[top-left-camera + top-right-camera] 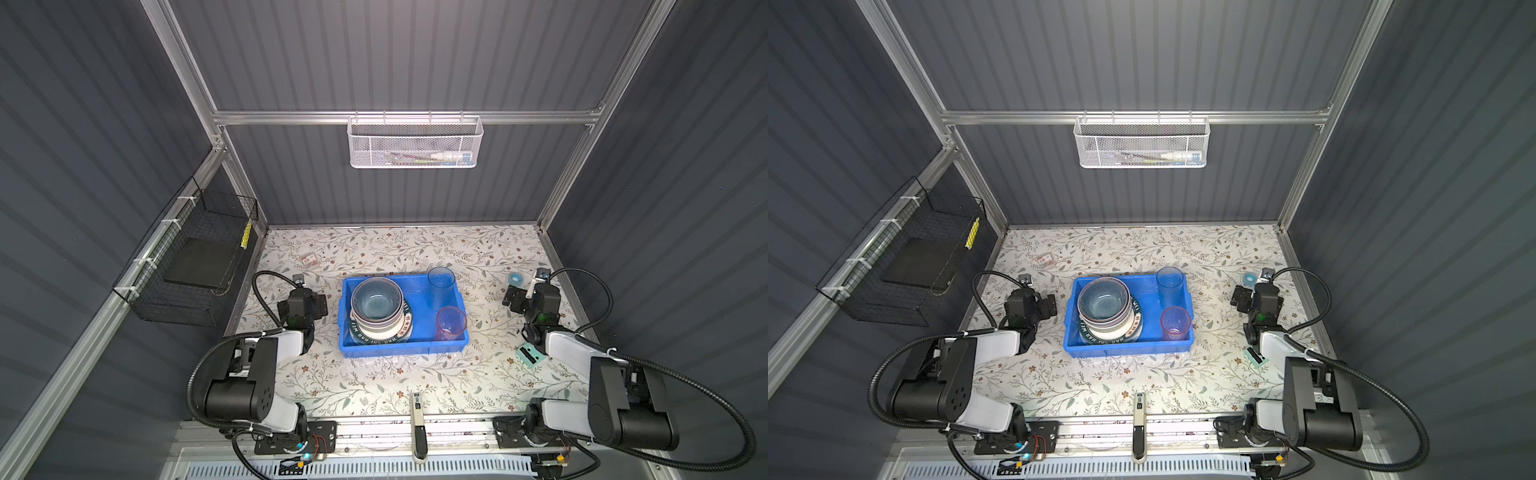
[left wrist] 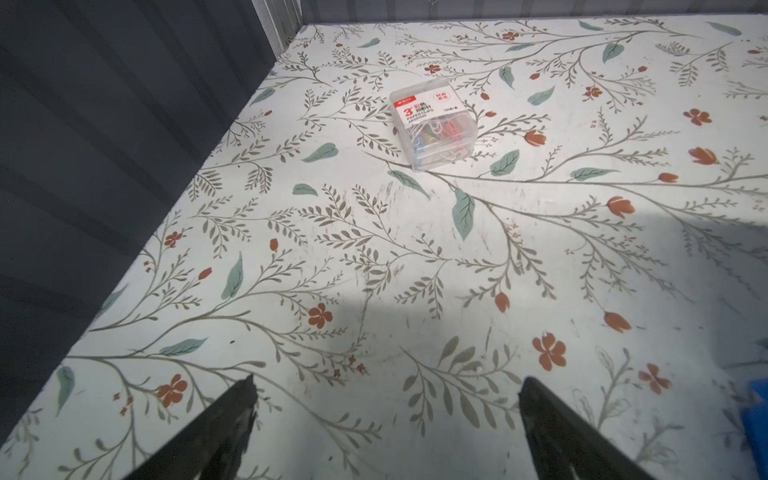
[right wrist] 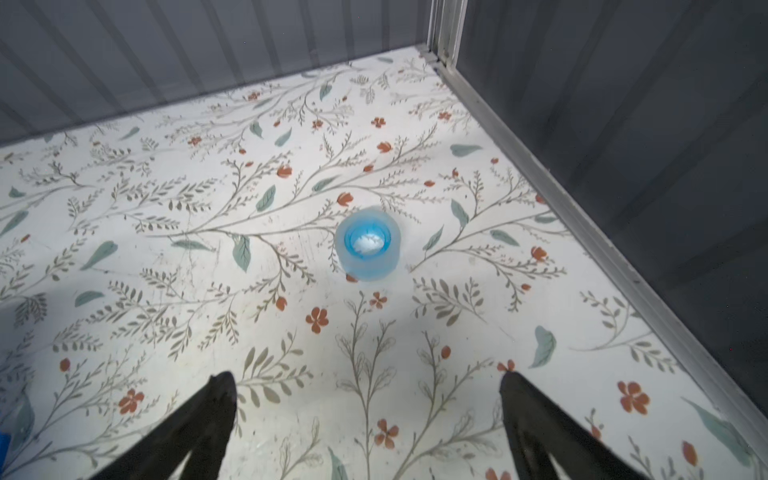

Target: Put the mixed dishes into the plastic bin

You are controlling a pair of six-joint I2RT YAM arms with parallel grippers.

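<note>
Top views: plastic bin [image 1: 399,350] between jaws

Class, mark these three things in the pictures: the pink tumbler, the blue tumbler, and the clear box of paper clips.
pink tumbler [image 1: 451,322]: in a top view, within its open mouth.
blue tumbler [image 1: 441,291]: in a top view, on its side wall.
box of paper clips [image 2: 434,129]: left wrist view, on its clear lid.

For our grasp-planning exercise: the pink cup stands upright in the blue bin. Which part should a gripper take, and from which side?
Likely its rim, from above, one finger inside, one outside. The pink cup stands upright, mouth open, in a corner of the bin, whose walls hinder a sideways grip.
</note>
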